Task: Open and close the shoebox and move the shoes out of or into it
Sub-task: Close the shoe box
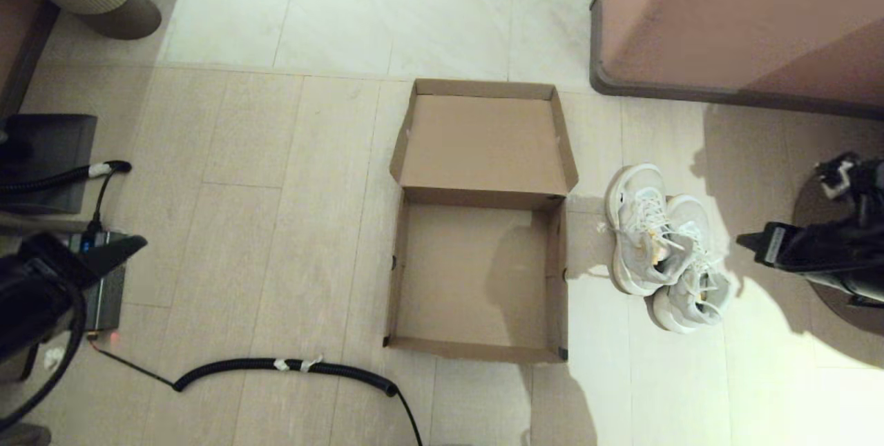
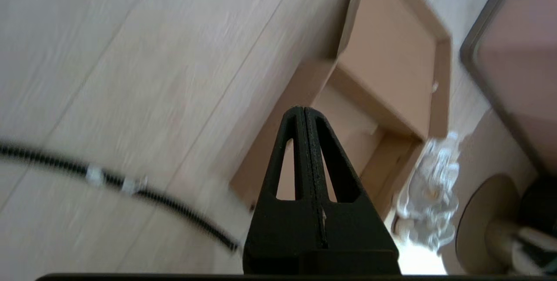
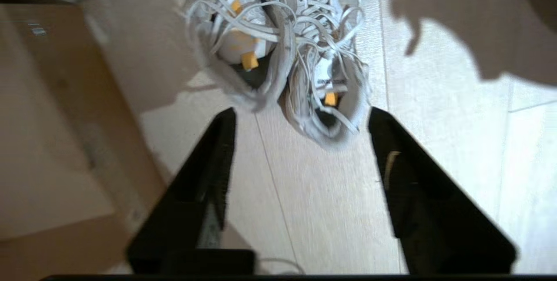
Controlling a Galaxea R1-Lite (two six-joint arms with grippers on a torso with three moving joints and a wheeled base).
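Right gripper [image 3: 300,142]: jaws spread wide, holding nothing, touching nothing; we see it aimed at the heels of the shoes [image 3: 283,50], well above them. Left gripper [image 2: 304,113]: fingers pressed together, empty, moving well left of the shoebox [image 1: 480,225].

Shoebox lies open on the floor [image 1: 276,190], lid tilted behind it, interior empty. Shoes stand side by side just right of it.

Risks, as we judge them: jaws may catch one shoe only, or snag loose laces; a low carry could clip the box wall and shove it.
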